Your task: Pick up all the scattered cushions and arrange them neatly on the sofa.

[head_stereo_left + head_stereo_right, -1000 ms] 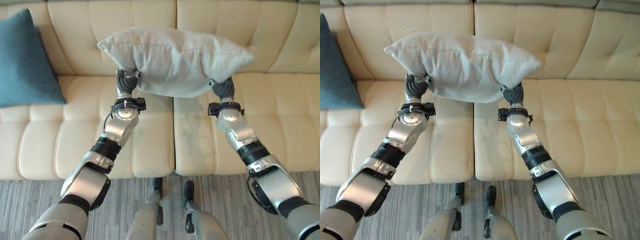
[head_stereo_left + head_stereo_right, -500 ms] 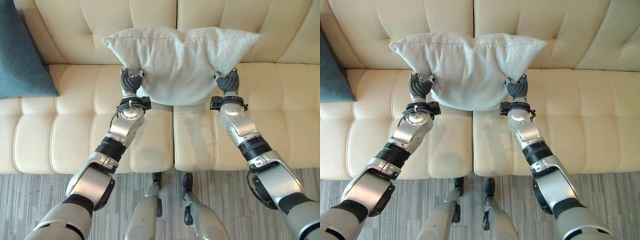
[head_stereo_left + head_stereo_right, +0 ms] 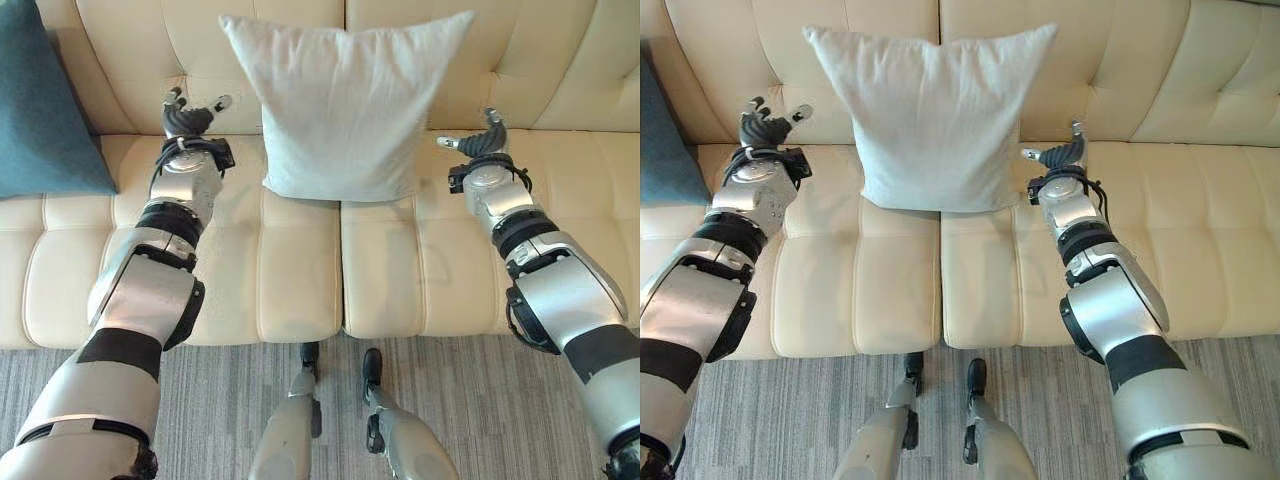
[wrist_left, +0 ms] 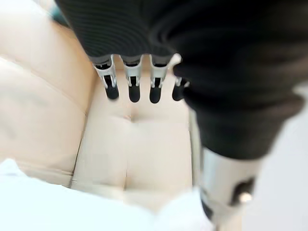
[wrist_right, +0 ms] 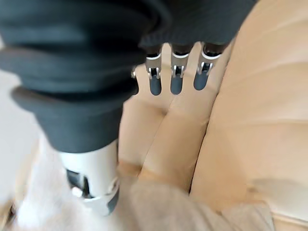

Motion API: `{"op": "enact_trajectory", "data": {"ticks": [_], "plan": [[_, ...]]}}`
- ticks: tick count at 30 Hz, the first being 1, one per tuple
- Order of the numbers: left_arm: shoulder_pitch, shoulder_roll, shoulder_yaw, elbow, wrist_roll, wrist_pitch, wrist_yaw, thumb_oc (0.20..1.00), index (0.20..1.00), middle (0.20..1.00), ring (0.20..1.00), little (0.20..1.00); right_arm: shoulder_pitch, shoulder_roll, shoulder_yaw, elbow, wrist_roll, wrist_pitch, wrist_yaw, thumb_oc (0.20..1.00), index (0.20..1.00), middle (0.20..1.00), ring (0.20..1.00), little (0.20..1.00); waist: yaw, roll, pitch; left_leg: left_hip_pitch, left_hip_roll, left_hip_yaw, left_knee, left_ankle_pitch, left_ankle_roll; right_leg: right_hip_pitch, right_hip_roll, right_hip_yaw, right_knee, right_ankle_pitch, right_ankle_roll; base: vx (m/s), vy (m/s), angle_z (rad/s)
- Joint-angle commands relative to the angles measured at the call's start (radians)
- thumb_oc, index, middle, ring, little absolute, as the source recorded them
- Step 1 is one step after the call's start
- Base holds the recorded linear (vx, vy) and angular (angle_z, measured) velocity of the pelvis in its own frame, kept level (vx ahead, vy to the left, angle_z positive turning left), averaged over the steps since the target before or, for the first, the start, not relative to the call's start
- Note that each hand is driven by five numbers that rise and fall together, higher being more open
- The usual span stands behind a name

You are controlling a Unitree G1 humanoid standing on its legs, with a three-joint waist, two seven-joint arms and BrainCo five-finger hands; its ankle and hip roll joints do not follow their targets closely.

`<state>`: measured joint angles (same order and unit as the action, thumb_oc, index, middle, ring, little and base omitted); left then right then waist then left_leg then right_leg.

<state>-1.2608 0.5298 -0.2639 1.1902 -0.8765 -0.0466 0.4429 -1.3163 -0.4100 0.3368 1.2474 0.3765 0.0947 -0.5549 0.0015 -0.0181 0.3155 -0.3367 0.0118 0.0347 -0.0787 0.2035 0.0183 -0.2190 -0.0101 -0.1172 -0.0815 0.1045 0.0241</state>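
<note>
A pale grey cushion [image 3: 345,105] stands upright against the backrest of the cream sofa [image 3: 300,270], over the seam between two seat pads. My left hand [image 3: 188,118] hovers to its left, fingers spread and open, clear of the fabric. My right hand [image 3: 482,142] hangs open on the cushion's right side, a small gap away. A teal cushion [image 3: 48,110] leans on the backrest at the sofa's far left. In the left wrist view my straight fingers [image 4: 132,86] point at bare sofa leather, with the pale cushion [image 4: 29,202] at the edge.
The sofa seat [image 3: 1200,240] stretches on to the right of the pale cushion. Grey striped carpet [image 3: 460,400] runs along the sofa's front edge.
Both hands have let go of the pale cushion and drawn apart to its sides. The cushion, held up off the seat before, now stands upright against the backrest.
</note>
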Motion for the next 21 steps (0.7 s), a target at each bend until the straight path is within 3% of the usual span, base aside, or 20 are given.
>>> {"op": "enact_trajectory", "data": {"ticks": [1, 5, 9, 12, 14, 15, 16, 21], "plan": [[-0.032, 0.012, 0.015, 0.072, -0.108, -0.057, 0.027, 1.0, 1.0, 1.0, 1.0, 1.0, -0.059, -0.084, 0.028, 0.006, 0.018, -0.025, -0.102, 1.0, 1.0, 1.0, 1.0, 1.0, 0.014, -0.01, -0.006, 0.099, -0.011, -0.014, -0.008, -0.14, -0.049, -0.005, -0.071, -0.013, 0.024, -0.086, 0.072, 0.04, 0.02, 0.07], [0.081, 0.038, 0.078, 0.055, -0.09, -0.043, 0.005, 1.0, 1.0, 1.0, 1.0, 1.0, 0.014, -0.121, -0.038, -0.06, 0.089, -0.071, -0.109, 1.0, 1.0, 1.0, 1.0, 1.0, 0.012, -0.01, -0.016, 0.094, -0.014, -0.013, -0.009, -0.145, -0.051, -0.001, -0.072, -0.012, 0.004, -0.076, 0.072, 0.04, 0.026, 0.03], [0.273, 0.11, 0.051, -0.027, 0.198, -0.016, -0.056, 1.0, 1.0, 1.0, 1.0, 1.0, 0.229, -0.15, -0.107, -0.219, 0.105, -0.148, -0.038, 1.0, 1.0, 1.0, 1.0, 1.0, 0.005, -0.015, -0.023, 0.097, -0.014, -0.008, -0.009, -0.148, -0.05, 0.003, -0.069, -0.012, -0.006, -0.067, 0.07, 0.01, 0.01, 0.01], [0.511, 0.127, 0.081, -0.255, 0.343, -0.041, -0.067, 1.0, 1.0, 1.0, 1.0, 1.0, 0.48, -0.17, -0.151, -0.426, 0.03, -0.16, 0.045, 1.0, 1.0, 1.0, 1.0, 1.0, 0.005, -0.019, -0.023, 0.117, -0.013, -0.004, -0.009, -0.157, -0.046, 0.02, -0.067, -0.01, -0.006, -0.074, 0.069, 0.02, 0.005, 0.02], [0.725, 0.108, 0.142, -0.458, 0.429, -0.04, -0.07, 1.0, 1.0, 1.0, 1.0, 1.0, 0.687, -0.162, -0.224, -0.578, -0.034, -0.161, 0.083, 1.0, 1.0, 1.0, 1.0, 1.0, 0.004, -0.021, -0.028, 0.119, -0.016, -0.002, -0.009, -0.158, -0.044, 0.022, -0.068, -0.015, -0.006, -0.075, 0.07, 0.0, 0.0, 0.0], [0.725, 0.108, 0.142, -0.458, 0.429, -0.04, -0.07, 1.0, 1.0, 1.0, 1.0, 1.0, 0.687, -0.162, -0.224, -0.578, -0.034, -0.161, 0.083, 1.0, 1.0, 1.0, 1.0, 1.0, 0.003, -0.021, -0.03, 0.118, -0.016, -0.002, -0.009, -0.158, -0.044, 0.02, -0.069, -0.015, -0.006, -0.074, 0.07, 0.0, 0.0, 0.0], [0.903, 0.047, 0.201, -0.587, 0.476, -0.044, -0.08, 1.0, 1.0, 1.0, 1.0, 1.0, 0.844, -0.129, -0.26, -0.673, -0.112, -0.154, 0.127, 1.0, 1.0, 1.0, 1.0, 1.0, 0.007, -0.026, -0.033, 0.13, -0.015, 0.002, -0.009, -0.166, -0.041, 0.031, -0.067, -0.014, -0.006, -0.078, 0.07, 0.01, -0.005, -0.04], [1.124, -0.063, 0.235, -0.673, 0.593, -0.01, -0.158, 1.0, 1.0, 1.0, 1.0, 1.0, 1.075, -0.074, -0.277, -0.679, -0.245, -0.1, 0.248, 1.0, 1.0, 1.0, 1.0, 1.0, 0.007, -0.032, -0.065, 0.172, -0.014, 0.003, -0.009, -0.178, -0.042, 0.078, -0.067, -0.029, -0.006, -0.09, 0.072, 0.0, -0.022, -0.1]]}}
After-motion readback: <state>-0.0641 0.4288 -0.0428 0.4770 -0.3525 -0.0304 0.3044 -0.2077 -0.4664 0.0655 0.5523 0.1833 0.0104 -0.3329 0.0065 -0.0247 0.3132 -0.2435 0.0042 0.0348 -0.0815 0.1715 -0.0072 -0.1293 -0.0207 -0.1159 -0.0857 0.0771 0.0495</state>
